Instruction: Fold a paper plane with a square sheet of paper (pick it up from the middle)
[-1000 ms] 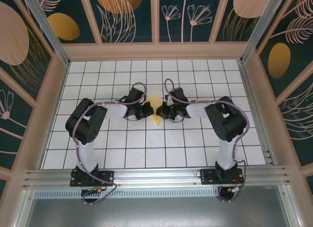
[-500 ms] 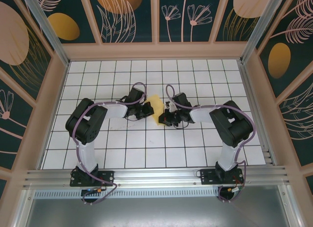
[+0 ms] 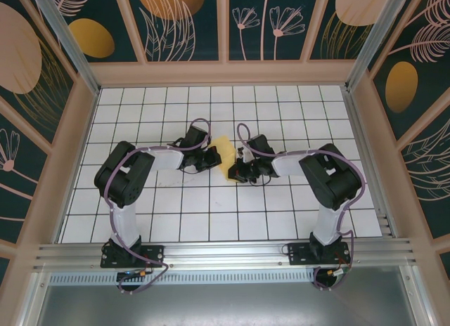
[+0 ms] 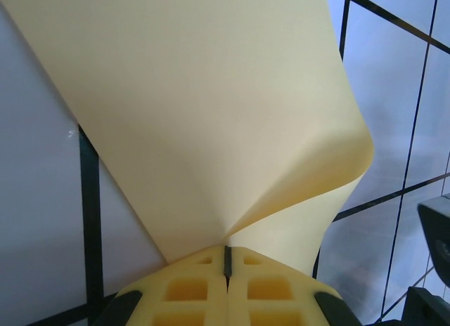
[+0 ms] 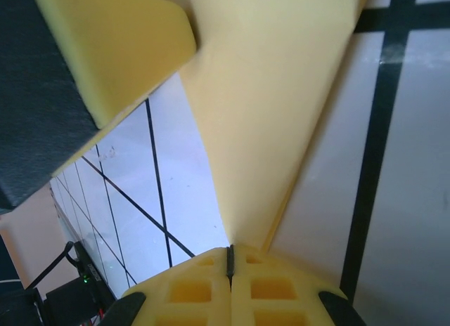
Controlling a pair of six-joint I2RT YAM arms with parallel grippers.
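With the left fingers and right fingers both pinched shut on the paper, slow, matched moves would likely keep its edges aligned.

Black-jointed arms with white links, purple cables and pale yellow, square-recessed claw fingers.

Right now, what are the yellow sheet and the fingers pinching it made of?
The square sheet of paper looks like thin matte paper: it curls softly. Left end effector fingers look like moulded plastic or rubber, gridded with square pockets.
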